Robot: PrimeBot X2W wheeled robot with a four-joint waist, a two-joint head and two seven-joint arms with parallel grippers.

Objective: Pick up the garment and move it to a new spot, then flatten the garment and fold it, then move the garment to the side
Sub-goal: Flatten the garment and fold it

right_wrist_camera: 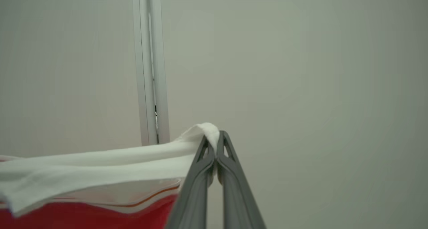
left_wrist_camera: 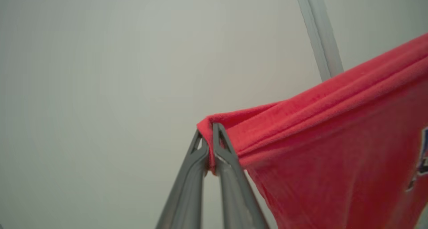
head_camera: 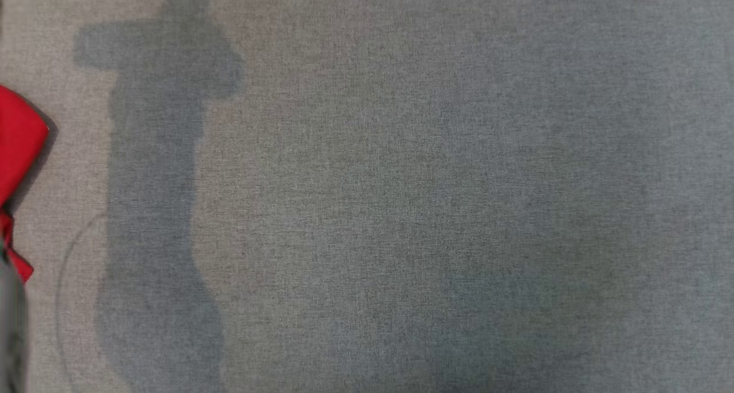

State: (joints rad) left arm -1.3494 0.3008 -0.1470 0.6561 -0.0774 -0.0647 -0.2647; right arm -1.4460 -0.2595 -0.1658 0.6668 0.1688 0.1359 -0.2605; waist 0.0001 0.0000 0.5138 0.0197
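Grey table (head_camera: pixel 401 209), garment (left_wrist_camera: pixel 334 138) aloft, left gripper (left_wrist_camera: pixel 209 130) and right gripper (right_wrist_camera: pixel 214 137) each clamped on an edge. Placing, flattening, folding all ahead.

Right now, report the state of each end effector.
Left end effector: closed, pinching a red edge of the garment.
Right end effector: closed, pinching a white fold of the garment.

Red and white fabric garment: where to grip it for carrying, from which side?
Probably its two opposite ends, each from outside: the left gripper pinches a folded red corner, the right gripper a white edge, and the garment stretches away from each.
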